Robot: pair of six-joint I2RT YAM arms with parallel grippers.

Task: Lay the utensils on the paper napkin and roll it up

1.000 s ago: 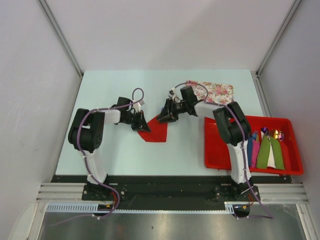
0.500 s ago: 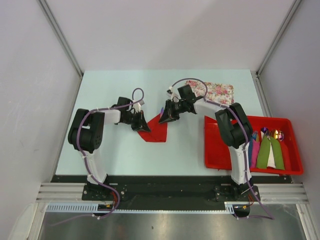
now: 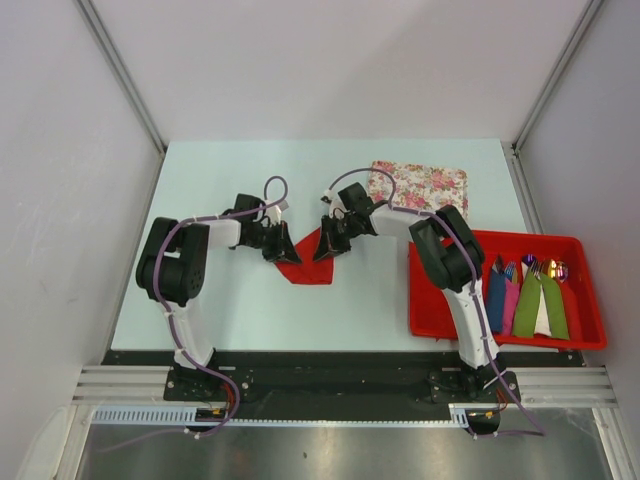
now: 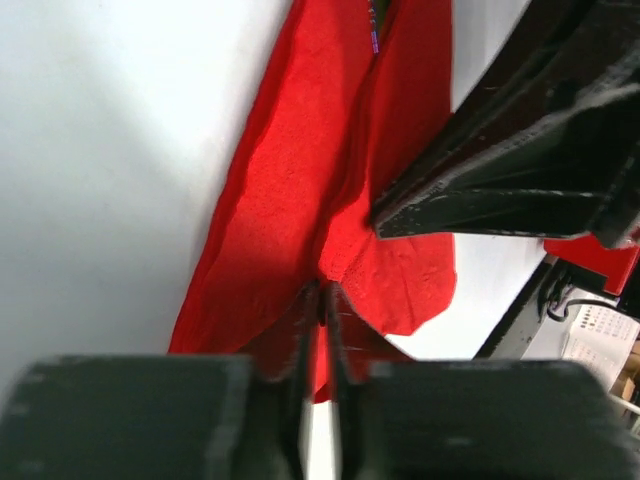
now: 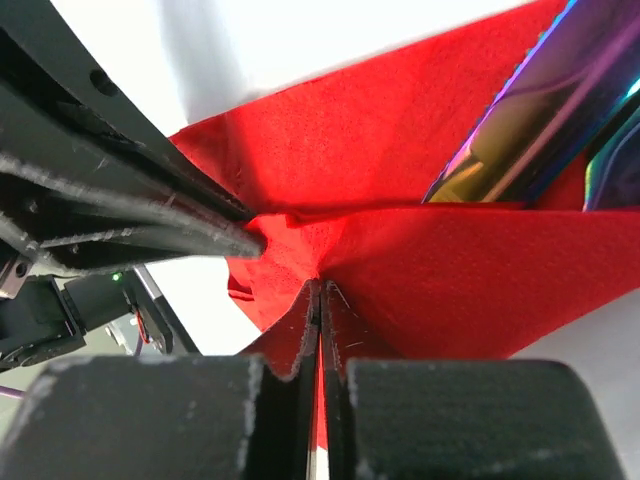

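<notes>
Pinching the napkin (image 4: 300,180) with the left gripper (image 4: 322,300), tips pressed together on a raised red fold at lower centre of the left wrist view. Likewise with the right gripper (image 5: 320,290): squeezed tight on a paper edge at lower centre of its own view, facing the other arm's finger. From above, meeting nose to nose on the table (image 3: 200,180), just left of centre frame, with the napkin folded into a rough triangle beneath. Tucked inside the fold, at upper right of the right wrist view: the utensils (image 5: 520,130), dark and iridescent, only partly showing.

Probably the start of the roll, judging by the lifted fold. Hold both pinches firm but gentle, since thin paper is likely to tear if pulled in opposite directions. Move both wrists together, one way, turning the fold over the utensils rather than dragging it flat. Stay low to the table to prevent slipping out of the open end. Mind the crowded fingertips; leave room to avoid a knock.
</notes>
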